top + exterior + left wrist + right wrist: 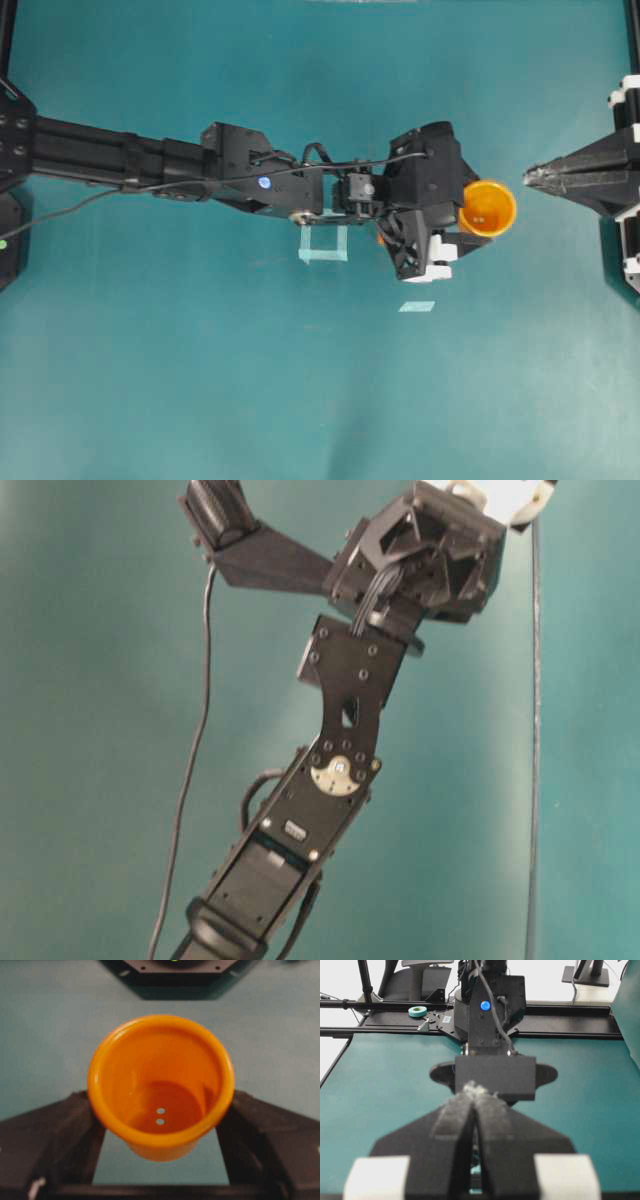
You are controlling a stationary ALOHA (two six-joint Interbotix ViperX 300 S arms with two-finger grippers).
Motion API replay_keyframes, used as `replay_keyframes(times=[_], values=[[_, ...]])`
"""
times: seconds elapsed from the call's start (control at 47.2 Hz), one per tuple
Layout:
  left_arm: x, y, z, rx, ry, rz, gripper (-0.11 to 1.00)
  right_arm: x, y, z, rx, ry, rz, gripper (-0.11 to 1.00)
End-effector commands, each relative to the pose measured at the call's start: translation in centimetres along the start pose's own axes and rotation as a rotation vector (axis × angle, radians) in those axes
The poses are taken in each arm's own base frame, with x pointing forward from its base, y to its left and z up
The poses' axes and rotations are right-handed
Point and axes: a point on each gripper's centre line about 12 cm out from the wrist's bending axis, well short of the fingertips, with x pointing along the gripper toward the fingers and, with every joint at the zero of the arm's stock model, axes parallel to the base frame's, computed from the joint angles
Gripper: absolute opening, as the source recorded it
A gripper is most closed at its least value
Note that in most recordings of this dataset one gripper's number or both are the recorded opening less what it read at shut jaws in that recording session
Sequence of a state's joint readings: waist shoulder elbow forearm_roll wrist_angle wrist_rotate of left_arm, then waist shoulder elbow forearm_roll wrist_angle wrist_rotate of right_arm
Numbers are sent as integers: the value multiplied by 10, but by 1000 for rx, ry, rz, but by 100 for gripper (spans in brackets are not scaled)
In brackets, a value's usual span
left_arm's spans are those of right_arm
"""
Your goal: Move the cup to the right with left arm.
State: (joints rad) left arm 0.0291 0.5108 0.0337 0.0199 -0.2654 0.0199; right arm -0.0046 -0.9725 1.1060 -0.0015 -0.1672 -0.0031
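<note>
left gripper [470, 222] is holding the cup [487, 207] in the air, well above the table, jaws gripping it below rim. right gripper [530, 176] is clenched.

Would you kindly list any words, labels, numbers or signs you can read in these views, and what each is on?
No text is readable in any view.
The small white label on the left arm: too blurred to read.
The blue dot sticker on that arm: plain, no writing.
The cup: no markings.
</note>
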Motion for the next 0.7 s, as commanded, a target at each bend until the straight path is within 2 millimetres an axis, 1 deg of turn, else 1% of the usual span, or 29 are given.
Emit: replay_keyframes(times=[0.0, 0.36, 0.679], values=[[1, 0, 25, 1, -57, 0, 66, 1, 0, 15, 0, -38, -2, 0], [21, 0, 27, -1, -64, 1, 66, 1, 0, 15, -5, -41, -2, 0], [38, -5, 30, 3, -42, -7, 66, 1, 0, 15, -11, -40, -2, 0]])
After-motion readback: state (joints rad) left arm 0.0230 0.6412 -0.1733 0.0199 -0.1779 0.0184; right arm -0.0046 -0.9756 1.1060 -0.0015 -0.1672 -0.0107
